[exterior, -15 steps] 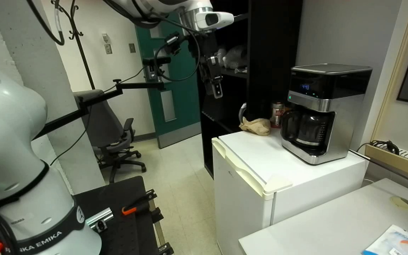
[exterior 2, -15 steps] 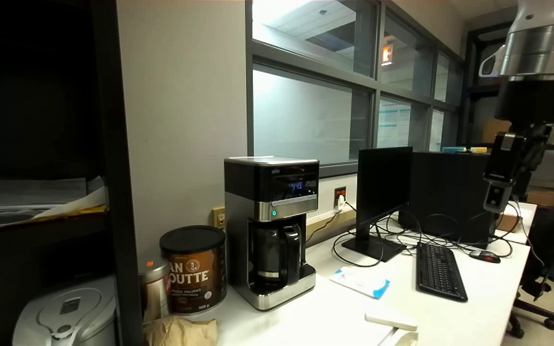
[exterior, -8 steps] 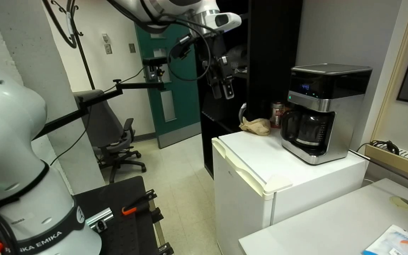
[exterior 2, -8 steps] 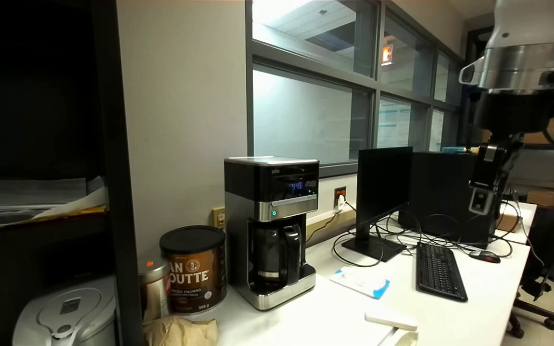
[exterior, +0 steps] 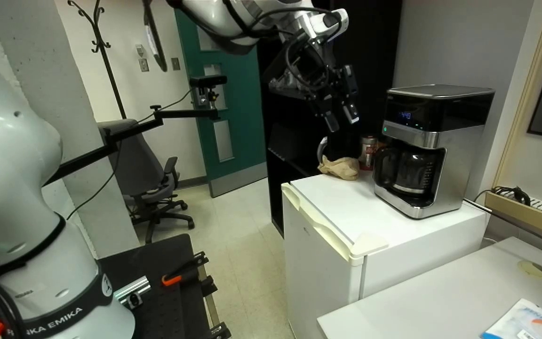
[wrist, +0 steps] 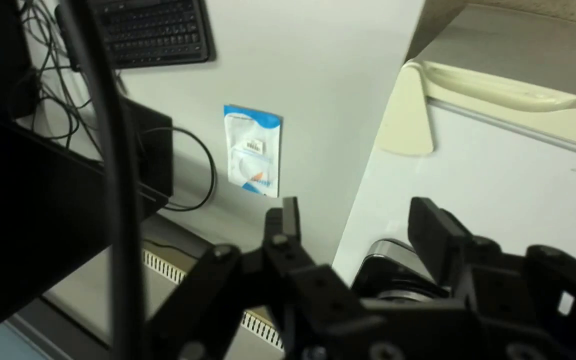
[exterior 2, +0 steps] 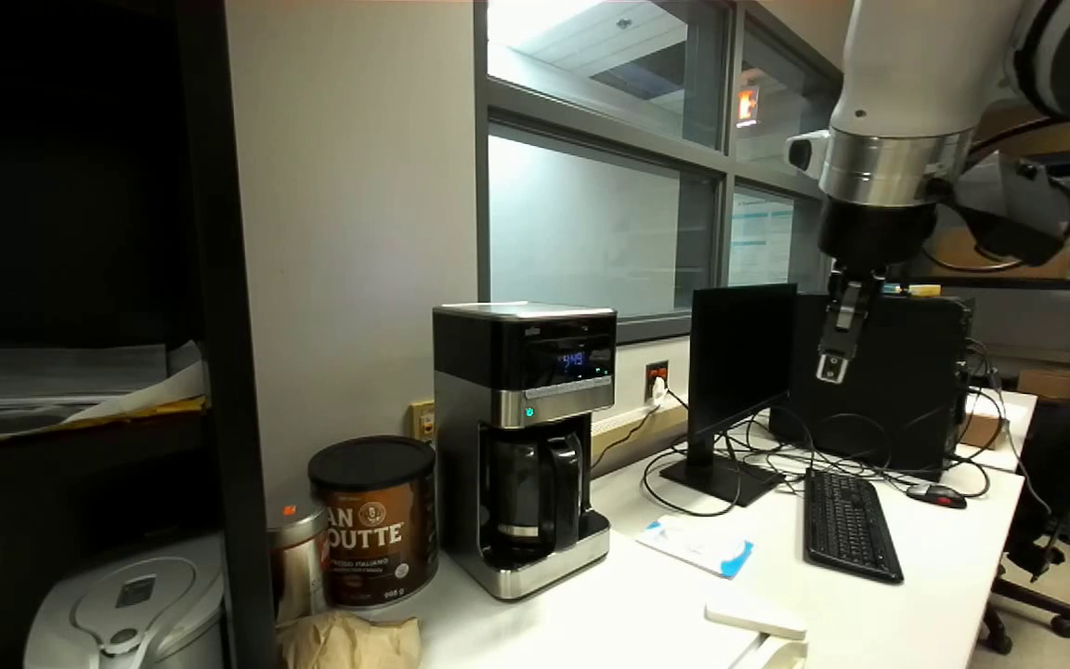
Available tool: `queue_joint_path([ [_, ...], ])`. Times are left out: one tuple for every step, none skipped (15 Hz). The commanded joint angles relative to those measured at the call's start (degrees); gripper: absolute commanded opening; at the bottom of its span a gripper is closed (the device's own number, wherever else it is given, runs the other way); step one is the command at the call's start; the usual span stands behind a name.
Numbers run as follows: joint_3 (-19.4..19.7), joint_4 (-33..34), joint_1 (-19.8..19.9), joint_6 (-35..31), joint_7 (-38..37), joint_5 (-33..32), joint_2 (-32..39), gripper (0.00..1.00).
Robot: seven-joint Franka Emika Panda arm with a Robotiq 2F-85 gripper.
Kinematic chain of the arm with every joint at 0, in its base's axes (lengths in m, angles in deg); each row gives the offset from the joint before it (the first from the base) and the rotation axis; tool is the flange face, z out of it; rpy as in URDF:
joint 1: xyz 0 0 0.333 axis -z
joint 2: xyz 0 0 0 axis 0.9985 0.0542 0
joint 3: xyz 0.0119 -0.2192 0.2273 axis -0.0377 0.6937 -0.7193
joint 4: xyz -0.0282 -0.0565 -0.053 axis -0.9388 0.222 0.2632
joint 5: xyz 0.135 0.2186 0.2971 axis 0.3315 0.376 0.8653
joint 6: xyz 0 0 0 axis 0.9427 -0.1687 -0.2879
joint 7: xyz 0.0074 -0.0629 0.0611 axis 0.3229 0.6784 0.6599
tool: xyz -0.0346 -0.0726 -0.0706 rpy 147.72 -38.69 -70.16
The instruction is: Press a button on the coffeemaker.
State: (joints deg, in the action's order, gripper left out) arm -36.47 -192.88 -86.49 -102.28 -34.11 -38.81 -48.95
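The boxy black and silver coffeemaker (exterior: pixel 461 165) stands on the white fridge (exterior: pixel 327 207) and shows in both exterior views (exterior 2: pixel 468 465). Its display is lit. A button strip (exterior 2: pixel 567 388) lies below the display and a small green-lit button (exterior 2: pixel 529 412) sits on the silver band. My gripper (exterior: pixel 343 119) is open and empty in the air, above the fridge's far side and apart from the coffeemaker's front; it also shows in an exterior view (exterior 2: pixel 832 368). In the wrist view the spread gripper (wrist: pixel 355 206) partly hides the coffeemaker's base (wrist: pixel 393 255).
A brown paper bag (exterior: pixel 341 168), a metal can (exterior 2: pixel 298 567) and a coffee tin (exterior 2: pixel 377 530) stand beside the coffeemaker. A black shelf (exterior: pixel 365 61) is behind. A desk holds a packet (wrist: pixel 253 150), a monitor (exterior 2: pixel 744 362) and a keyboard (exterior 2: pixel 851 525).
My arm has moved towards the coffeemaker. The hand has turned and tilted, so both fingers now show apart. The coffeemaker has not moved.
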Motion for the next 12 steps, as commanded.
queue_joint_path([
  [2.17,7.31,-2.47,1.55,1.87,-8.09,6.18,0.3],
  [2.69,8.59,-2.94,1.16,2.03,-9.91,7.46,0.21],
  [3.14,9.83,-3.39,0.87,1.66,-11.93,8.64,0.15],
  [3.63,11.09,-3.89,0.38,1.71,-13.69,9.93,0.05],
  [4.07,12.39,-4.38,-0.24,1.59,-15.0,11.33,0.02],
  [4.52,13.53,-4.82,-0.92,1.33,-16.36,12.6,0.0],
  [4.93,14.75,-5.28,-1.77,1.11,-17.71,14.11,0.0],
  [5.35,15.85,-5.76,-2.52,0.88,-18.98,15.43,0.0],
  [5.72,16.99,-6.13,-3.51,0.92,-19.77,16.89,0.0],
  [6.07,18.12,-6.48,-4.65,0.95,-20.46,18.42,0.0],
  [6.47,19.16,-6.81,-5.83,0.82,-21.15,19.84,0.0],
  [6.89,20.21,-7.19,-7.15,0.56,-21.96,21.3,0.0],
])
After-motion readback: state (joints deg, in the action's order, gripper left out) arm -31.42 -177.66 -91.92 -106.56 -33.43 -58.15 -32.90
